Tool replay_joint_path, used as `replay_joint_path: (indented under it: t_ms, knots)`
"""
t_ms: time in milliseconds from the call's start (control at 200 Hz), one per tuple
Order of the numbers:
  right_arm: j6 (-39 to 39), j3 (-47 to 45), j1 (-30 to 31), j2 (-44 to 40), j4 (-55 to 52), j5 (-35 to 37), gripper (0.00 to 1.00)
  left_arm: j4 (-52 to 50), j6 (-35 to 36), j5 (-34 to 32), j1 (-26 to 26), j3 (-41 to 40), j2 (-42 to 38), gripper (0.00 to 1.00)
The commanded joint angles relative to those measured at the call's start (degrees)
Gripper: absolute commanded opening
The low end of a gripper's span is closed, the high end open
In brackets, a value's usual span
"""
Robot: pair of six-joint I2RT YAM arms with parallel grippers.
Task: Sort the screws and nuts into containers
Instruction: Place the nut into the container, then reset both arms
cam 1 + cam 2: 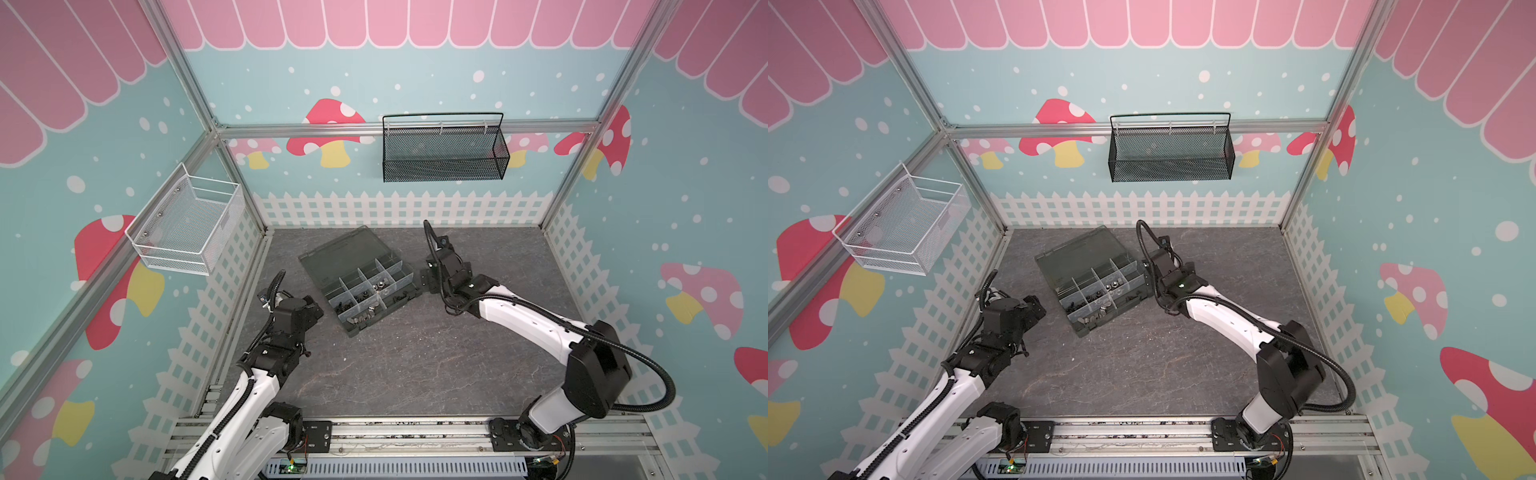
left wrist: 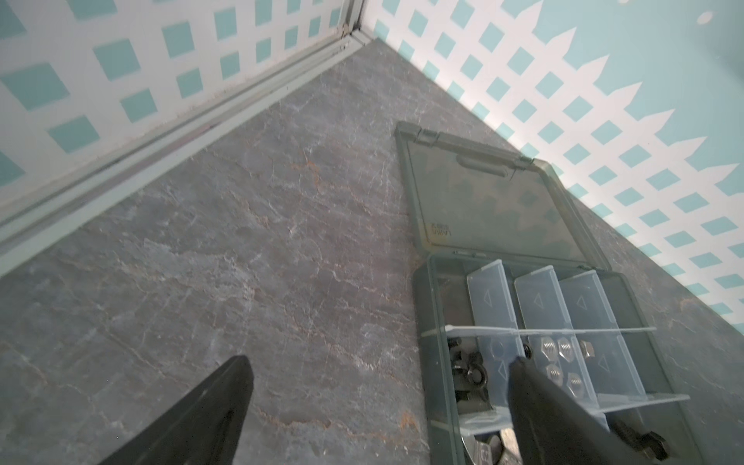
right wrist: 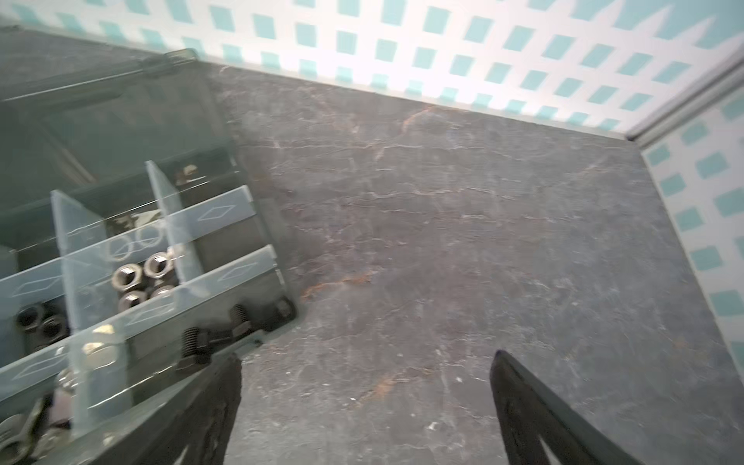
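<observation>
I had both pincers spread and empty beside the organizer box (image 1: 357,280), screws (image 3: 237,318) and nuts (image 3: 141,277) lying in its compartments; the right pincer (image 3: 364,378), so near, risked nudging it.

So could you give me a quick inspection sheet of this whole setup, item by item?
Surface: grey marbled table; no loose parts seen on it.
Job's things: organizer box with lid open flat; silver nuts, black nuts and black screws lie in separate compartments.
Clutter: nothing seen.
End effectors: left end effector open, holding nothing, beside the box; right end effector open, holding nothing, at the box's other side.
Cables: a black corrugated hose loops along the right arm, another along the left arm.
Surroundings: black mesh basket and white wire basket hang on the walls; nothing seen in them.
</observation>
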Motion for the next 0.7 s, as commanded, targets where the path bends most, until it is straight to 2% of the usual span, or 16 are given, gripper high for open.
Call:
replay_joint_path:
  t_ms: [0,150,405,490,695]
  knots:
    - [3.5,-5.98,-3.15,-6.01,2.11,5.85,0.97,6.93,7.19,-5.88,0.41,-1.44,-1.79,1.0]
    - [3.35,-16.46,-9.67,-15.16,7.02,6.81,0.97,16.61,13.95,-11.07,0.52,-5.54,-2.97,1.0]
    - [-7.56,-38.34,-16.09,-30.53,30.61,8.75,0.97,39.41,26.02,-13.11,1.35,-14.93,0.82,1.0]
    - [-11.2,-43.51,-17.7,-33.29,36.75,9.17,0.97,46.21,27.8,-11.3,3.29,-17.72,3.36,1.0]
    - [-17.67,-56.12,-22.07,-35.29,55.08,6.75,0.97,54.2,28.69,0.69,9.44,-18.69,11.71,1.0]
